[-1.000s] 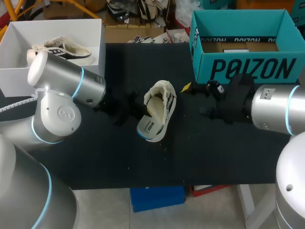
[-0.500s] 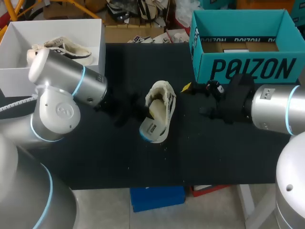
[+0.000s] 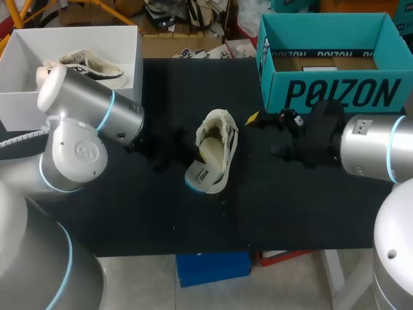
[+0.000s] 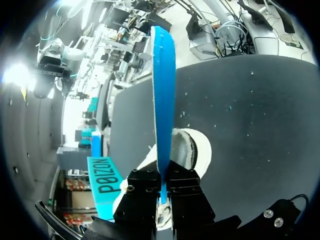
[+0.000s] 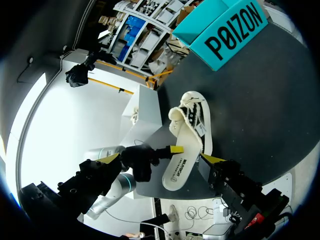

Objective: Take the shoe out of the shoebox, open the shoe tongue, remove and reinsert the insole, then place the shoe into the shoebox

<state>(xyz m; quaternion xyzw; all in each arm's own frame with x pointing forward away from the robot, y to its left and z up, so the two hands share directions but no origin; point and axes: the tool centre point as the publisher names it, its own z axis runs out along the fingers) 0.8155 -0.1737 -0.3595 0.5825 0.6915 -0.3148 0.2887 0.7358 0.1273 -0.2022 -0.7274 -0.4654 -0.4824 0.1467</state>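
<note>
insole (image 3: 208, 154) still partly out of shoe (image 3: 226, 139), l hand (image 4: 164, 187) gripping

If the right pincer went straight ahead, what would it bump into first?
Most likely the shoe, which lies just ahead of the open right pincer. How far off it is, the pictures don't show clearly.

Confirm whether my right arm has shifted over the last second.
No. The right arm sits where it was, below the teal shoebox, its yellow tip still by the box's lower left corner.
</note>
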